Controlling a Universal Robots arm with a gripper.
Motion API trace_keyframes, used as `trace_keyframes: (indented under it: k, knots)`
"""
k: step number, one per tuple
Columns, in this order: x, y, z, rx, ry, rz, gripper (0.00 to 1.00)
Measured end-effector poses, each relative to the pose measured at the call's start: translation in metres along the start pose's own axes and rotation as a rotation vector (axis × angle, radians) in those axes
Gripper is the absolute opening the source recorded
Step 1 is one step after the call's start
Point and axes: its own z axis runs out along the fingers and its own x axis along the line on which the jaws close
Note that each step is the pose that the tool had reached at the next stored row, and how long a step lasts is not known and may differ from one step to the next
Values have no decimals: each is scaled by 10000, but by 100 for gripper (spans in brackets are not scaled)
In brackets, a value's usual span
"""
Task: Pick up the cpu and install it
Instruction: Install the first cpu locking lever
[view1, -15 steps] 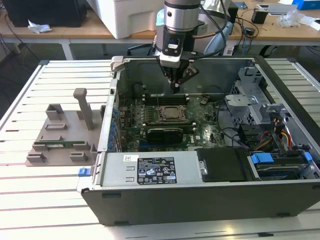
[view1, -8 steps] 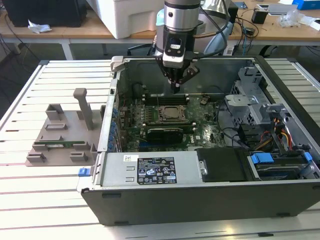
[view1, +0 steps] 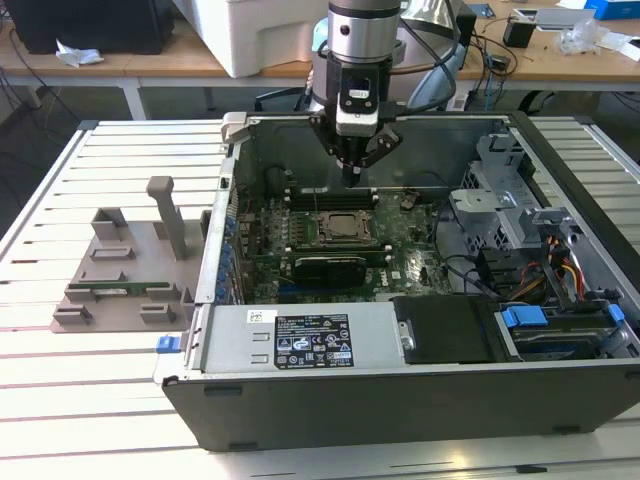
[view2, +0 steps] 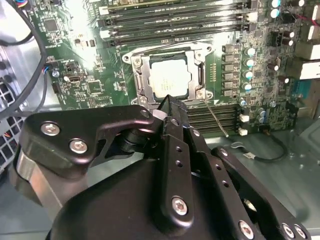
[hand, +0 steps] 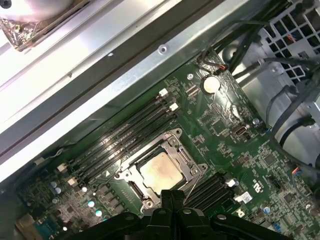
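Observation:
The cpu lies flat in the open socket frame on the green motherboard, its pale metal top facing up. In the exterior view my gripper hangs inside the open computer case, a short way above the socket. Both wrist views show the black fingers pressed together into one narrow tip, and the gripper is shut with nothing between them. The tip stands over the edge of the cpu, apart from it.
Memory slots run along both sides of the socket. A grey-brown tray with upright posts lies outside the case on the exterior view's left. The power supply, drive cage and cables crowd the case's front and right.

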Motion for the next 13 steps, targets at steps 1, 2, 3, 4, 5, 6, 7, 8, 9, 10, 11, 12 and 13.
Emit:
trace_keyframes:
  k: [1,2,3,4,5,6,7,8,9,10,11,12,13]
  knots:
    - [0,0,0,-5,-5,-136,11]
    - [0,0,0,-10,-11,-306,11]
    - [0,0,0,-16,-18,-465,11]
    - [0,0,0,-20,-21,-569,11]
    - [0,0,0,-23,-25,-657,11]
    - [0,0,0,-26,-29,-769,11]
    - [0,0,0,-29,-33,-854,11]
    - [0,0,0,-34,-37,-964,11]
    - [0,0,0,-36,-40,-1045,11]
    - [0,0,0,-41,-45,-1172,11]
    - [0,0,0,-46,-50,-1303,11]
    - [0,0,0,-49,-55,-1419,11]
    - [0,0,0,-52,-57,-1497,11]
